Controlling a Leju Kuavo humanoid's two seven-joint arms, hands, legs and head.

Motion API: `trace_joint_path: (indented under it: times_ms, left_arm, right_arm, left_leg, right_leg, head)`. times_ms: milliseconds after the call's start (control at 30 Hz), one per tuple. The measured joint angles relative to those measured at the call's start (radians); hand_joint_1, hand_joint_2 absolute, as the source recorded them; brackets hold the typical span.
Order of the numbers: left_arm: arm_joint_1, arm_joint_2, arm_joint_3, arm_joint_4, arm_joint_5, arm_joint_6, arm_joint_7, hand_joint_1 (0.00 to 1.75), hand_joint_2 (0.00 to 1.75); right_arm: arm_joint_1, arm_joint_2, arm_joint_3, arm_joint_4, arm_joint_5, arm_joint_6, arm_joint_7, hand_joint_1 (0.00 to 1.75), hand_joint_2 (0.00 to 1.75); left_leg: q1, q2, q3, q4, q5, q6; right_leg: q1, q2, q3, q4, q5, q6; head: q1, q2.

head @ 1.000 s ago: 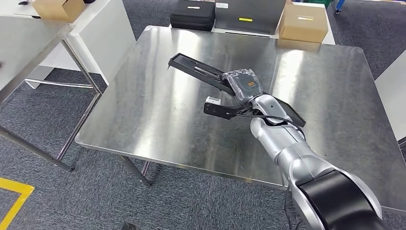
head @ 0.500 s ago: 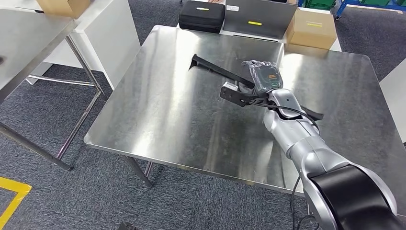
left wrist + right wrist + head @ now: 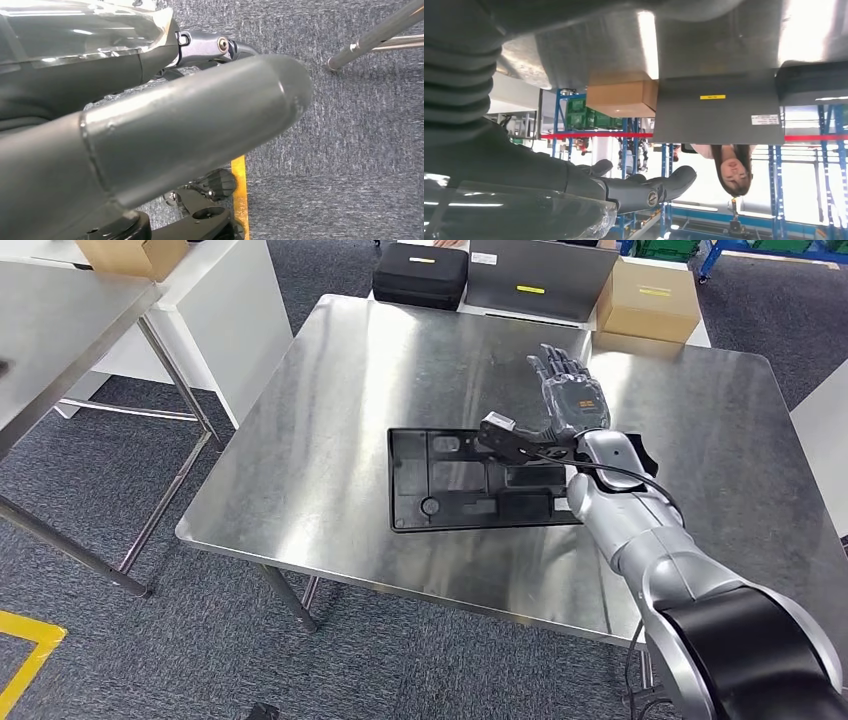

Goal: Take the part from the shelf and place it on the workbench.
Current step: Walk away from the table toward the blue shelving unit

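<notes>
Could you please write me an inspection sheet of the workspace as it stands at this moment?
Surface: steel workbench, shiny, standing on grey carpet.
Job's things: black part, a flat tray-like frame, is tilted up on the workbench near its front edge.
Clutter: nothing seen on the workbench besides the part.
Hands: right hand is above the workbench with fingers straight and apart, holding nothing; left hand hangs over the floor, its grip cannot be told.
Cables: a thin black cable runs along the right wrist.
Surroundings: cardboard box, black case and grey case behind the workbench; another table to the left; a person stands beyond.
</notes>
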Motion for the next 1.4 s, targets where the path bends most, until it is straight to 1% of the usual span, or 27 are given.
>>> trace_joint_path:
  times_ms: [333, 533, 700, 767, 867, 1000, 1100, 1200, 1267, 1300, 1333, 1400]
  left_arm:
    - [0.000, -0.002, 0.005, 0.000, 0.000, -0.004, 0.014, 0.00, 0.00]
    - [0.001, -0.003, 0.014, 0.000, 0.001, -0.010, 0.015, 0.00, 0.00]
    - [0.002, -0.003, 0.024, 0.000, 0.002, -0.010, 0.015, 0.00, 0.00]
    - [0.004, -0.004, 0.030, 0.000, 0.002, -0.010, 0.015, 0.00, 0.00]
    - [0.007, -0.004, 0.038, 0.000, 0.003, -0.009, 0.015, 0.00, 0.00]
    - [0.007, -0.006, 0.046, 0.000, 0.003, -0.009, 0.019, 0.00, 0.00]
    - [0.006, -0.010, 0.049, 0.000, 0.003, -0.009, 0.024, 0.00, 0.00]
    - [0.006, -0.018, 0.056, 0.000, 0.007, -0.006, 0.026, 0.00, 0.00]
    - [0.006, -0.023, 0.065, 0.000, 0.015, 0.000, 0.027, 0.00, 0.00]
    - [0.006, -0.026, 0.070, 0.000, 0.022, 0.004, 0.026, 0.00, 0.00]
    - [0.007, -0.028, 0.077, 0.000, 0.029, 0.006, 0.025, 0.00, 0.00]
    - [0.008, -0.032, 0.092, 0.000, 0.041, 0.010, 0.022, 0.00, 0.00]
  right_arm:
    - [0.000, -0.021, -0.033, 0.000, 0.000, 0.005, 0.039, 0.00, 1.75]
    - [-0.003, -0.029, -0.048, 0.010, 0.004, 0.093, 0.092, 0.00, 1.75]
    - [-0.009, -0.049, -0.062, 0.013, 0.046, 0.094, 0.153, 0.00, 1.75]
    - [-0.019, -0.071, -0.066, 0.013, 0.063, 0.082, 0.159, 0.00, 1.75]
    - [-0.043, -0.108, -0.074, 0.013, 0.077, 0.076, 0.145, 0.00, 1.75]
    - [-0.063, -0.143, -0.085, 0.012, 0.089, 0.060, 0.139, 0.00, 1.75]
    - [-0.064, -0.179, -0.095, 0.001, 0.103, 0.007, 0.121, 0.00, 1.75]
    - [-0.049, -0.239, -0.114, -0.023, 0.106, -0.059, 0.086, 0.00, 1.75]
    - [-0.012, -0.284, -0.131, -0.055, 0.107, -0.107, 0.069, 0.00, 1.75]
    - [0.023, -0.308, -0.142, -0.080, 0.111, -0.131, 0.066, 0.00, 1.75]
    - [0.068, -0.332, -0.155, -0.114, 0.116, -0.153, 0.069, 0.00, 1.75]
    - [0.190, -0.382, -0.192, -0.209, 0.128, -0.187, 0.083, 0.00, 1.75]
  left_leg:
    - [0.003, 0.000, 0.001, 0.000, 0.000, 0.000]
    - [0.004, 0.000, 0.001, 0.000, 0.000, 0.000]
    - [0.004, 0.000, 0.001, 0.000, 0.000, 0.000]
    - [0.004, 0.000, 0.001, 0.000, 0.000, 0.000]
    - [0.003, 0.000, 0.000, 0.000, 0.000, 0.000]
    - [0.003, 0.000, 0.000, 0.000, 0.000, 0.000]
    - [0.003, -0.001, 0.000, 0.001, 0.000, 0.000]
    - [0.004, -0.007, 0.000, 0.001, 0.000, 0.001]
    - [0.004, -0.010, 0.001, 0.001, 0.000, 0.001]
    - [0.004, -0.010, 0.002, 0.001, -0.001, 0.002]
    - [0.004, -0.011, 0.003, 0.001, -0.002, 0.003]
    - [0.004, -0.014, 0.006, 0.001, -0.004, 0.006]
  right_leg:
    - [0.000, 0.000, 0.000, 0.000, 0.000, 0.000]
    - [0.000, 0.000, 0.000, 0.000, 0.000, 0.000]
    - [0.000, 0.000, 0.000, 0.000, 0.000, 0.000]
    - [0.000, -0.001, 0.000, 0.000, 0.000, 0.000]
    - [0.000, -0.001, 0.001, 0.000, 0.000, 0.000]
    - [0.000, -0.001, 0.001, 0.000, 0.000, 0.000]
    - [0.000, -0.003, 0.000, 0.000, 0.000, 0.000]
    - [-0.001, -0.008, 0.001, -0.001, -0.001, 0.001]
    - [-0.001, -0.009, 0.002, -0.001, -0.002, 0.002]
    - [0.000, -0.010, 0.004, -0.001, -0.003, 0.003]
    - [0.000, -0.011, 0.005, -0.001, -0.003, 0.005]
    - [0.001, -0.014, 0.010, -0.002, -0.006, 0.008]
  head:
    - [0.000, 0.000]
    - [0.000, 0.000]
    - [0.000, 0.000]
    - [0.000, 0.000]
    - [0.000, 0.000]
    - [0.000, 0.000]
    - [0.000, 0.000]
    - [0.000, 0.000]
    - [0.000, 0.000]
    - [0.000, 0.000]
    - [0.000, 0.000]
    - [0.000, 0.000]
